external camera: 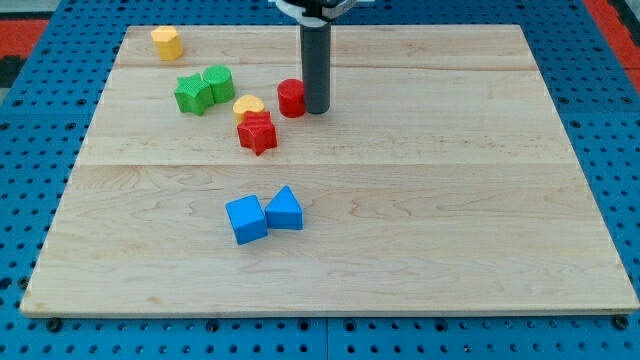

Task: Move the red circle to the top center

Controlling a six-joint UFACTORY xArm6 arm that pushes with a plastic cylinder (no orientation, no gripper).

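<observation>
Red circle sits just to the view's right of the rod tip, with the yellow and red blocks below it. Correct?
Not quite. The camera view shows the red circle just to the view's left of my tip, not its right. The yellow block and red block do lie below it.

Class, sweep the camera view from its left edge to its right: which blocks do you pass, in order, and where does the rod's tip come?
Yellow block → two green blocks → blue cube → yellow heart → red star-like block → blue triangle → red circle → my tip, right beside the red circle.
</observation>
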